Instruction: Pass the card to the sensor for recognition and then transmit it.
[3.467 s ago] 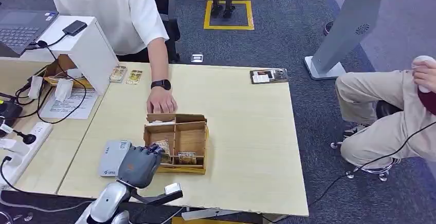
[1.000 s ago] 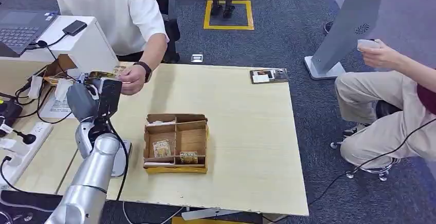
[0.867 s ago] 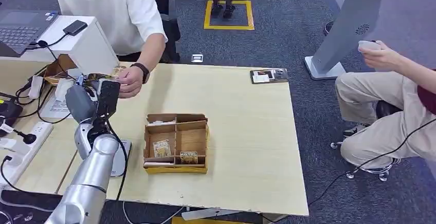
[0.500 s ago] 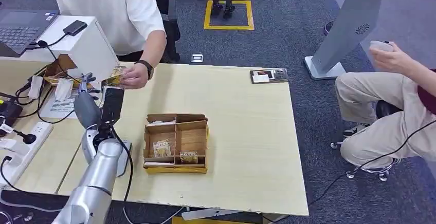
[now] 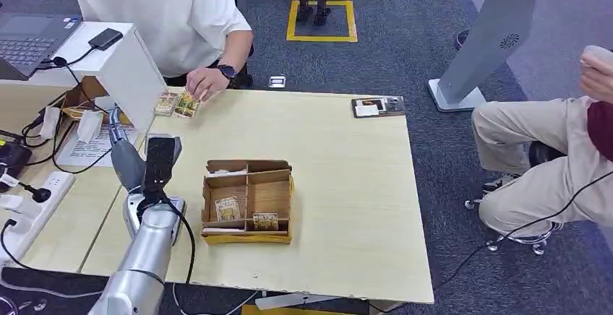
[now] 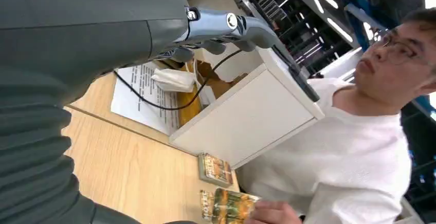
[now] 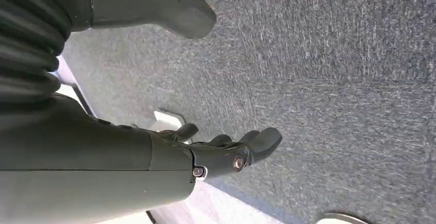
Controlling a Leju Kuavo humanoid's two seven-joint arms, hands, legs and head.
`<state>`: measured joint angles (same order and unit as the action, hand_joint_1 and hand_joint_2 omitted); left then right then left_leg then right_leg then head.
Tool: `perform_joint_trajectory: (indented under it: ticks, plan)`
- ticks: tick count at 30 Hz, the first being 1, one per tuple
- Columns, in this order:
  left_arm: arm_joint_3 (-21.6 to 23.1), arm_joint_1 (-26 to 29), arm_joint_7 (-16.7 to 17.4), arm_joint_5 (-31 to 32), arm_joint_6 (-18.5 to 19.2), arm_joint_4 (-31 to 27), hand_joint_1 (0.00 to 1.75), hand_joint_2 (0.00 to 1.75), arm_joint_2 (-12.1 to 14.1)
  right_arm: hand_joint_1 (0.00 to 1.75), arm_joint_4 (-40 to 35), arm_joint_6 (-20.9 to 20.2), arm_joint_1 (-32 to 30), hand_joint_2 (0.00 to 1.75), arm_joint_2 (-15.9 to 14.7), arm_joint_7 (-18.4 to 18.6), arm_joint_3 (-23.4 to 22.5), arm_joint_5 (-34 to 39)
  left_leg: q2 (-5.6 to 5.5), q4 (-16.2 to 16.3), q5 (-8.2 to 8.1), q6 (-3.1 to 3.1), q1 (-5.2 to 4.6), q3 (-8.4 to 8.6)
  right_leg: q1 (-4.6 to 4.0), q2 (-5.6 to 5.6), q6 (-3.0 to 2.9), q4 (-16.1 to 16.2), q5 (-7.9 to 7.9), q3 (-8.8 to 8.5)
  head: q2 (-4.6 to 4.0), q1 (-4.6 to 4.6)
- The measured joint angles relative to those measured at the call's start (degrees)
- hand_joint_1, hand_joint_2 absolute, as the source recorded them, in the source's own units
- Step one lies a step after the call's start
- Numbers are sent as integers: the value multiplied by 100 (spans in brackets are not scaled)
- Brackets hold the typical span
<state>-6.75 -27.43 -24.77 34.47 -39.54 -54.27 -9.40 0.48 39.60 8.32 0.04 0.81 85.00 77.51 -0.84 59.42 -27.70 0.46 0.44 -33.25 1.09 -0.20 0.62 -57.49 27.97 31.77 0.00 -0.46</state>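
My left hand (image 5: pixel 124 154) is raised over the table's left side, fingers apart and holding nothing; in the left wrist view its fingers (image 6: pixel 226 24) are stretched out and empty. A person's hand (image 5: pixel 204 82) rests by a patterned card (image 5: pixel 189 104) lying at the far table edge next to another card (image 5: pixel 166 103); the left wrist view shows the person's hand (image 6: pixel 272 213) on that card (image 6: pixel 226 207). The grey sensor (image 5: pixel 177 212) lies flat, mostly hidden behind my left forearm. My right hand (image 7: pixel 226 154) hangs over grey carpet, empty, fingers loosely apart.
A compartmented cardboard box (image 5: pixel 278 206) with a few cards stands mid-table. A white stand (image 5: pixel 130 62), laptop (image 5: pixel 29 39), cables and a power strip (image 5: pixel 32 196) crowd the left. A small tray (image 5: pixel 378 106) sits at the far right corner. A seated person (image 5: pixel 549 149) is at the right.
The person took the card from my left hand and laid it on the table beside the other card. My left hand, now empty, has risen and drawn back toward me.
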Motion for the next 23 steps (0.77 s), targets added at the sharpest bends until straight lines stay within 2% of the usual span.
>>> perform_joint_trajectory:
  ticks: [6, 7, 8, 9, 13, 19, 23]
  plan:
    - [0, 92, -85, -109, 7, -136, 0, 175, -24, 0, 0, 0, -5, 175, -2, -18, -15, 37, 1, 0, -1, -1, 0, 0, 0, 1, 0, 0, 0, 1, 2, 2]
    - [54, 448, -155, -487, 264, -675, 0, 175, -120, 0, 0, 0, -31, 175, -22, -100, -59, 140, 1, 0, -2, 0, -1, -1, 1, 1, 1, 1, 2, 4, 2, 2]
    - [361, 919, -83, -323, 376, -1298, 0, 175, -159, 0, 0, 0, -63, 175, -28, -190, -164, 232, 1, 0, -4, 2, -1, -8, 1, 0, 1, 2, 3, 8, 0, 2]
    - [443, 1024, -34, -299, 402, -1465, 0, 175, -168, 0, 0, 0, -71, 175, -28, -197, -179, 243, 1, 0, -4, 2, -1, -7, 1, 1, 1, 2, 2, 9, 0, 2]
    - [732, 1341, 35, -255, 435, -1953, 0, 175, -173, 0, 0, 0, -101, 175, -28, -201, -210, 282, 1, 0, -4, 2, -1, -9, 1, -1, 1, 2, 2, 11, 0, 2]
    - [885, 1532, 44, -282, 488, -2271, 0, 175, -175, 0, 0, 0, -114, 175, -28, -199, -262, 293, 2, 0, -3, 1, 0, -8, 0, 0, 1, 1, 1, 11, 2, 0]
    - [1253, 1964, 127, -479, 647, -2754, 0, 175, -138, 0, -2, -2, -158, 175, 74, 5, -341, 580, 1, -1, -6, 0, 0, -10, 0, 1, 0, 1, 4, 12, 0, 0]
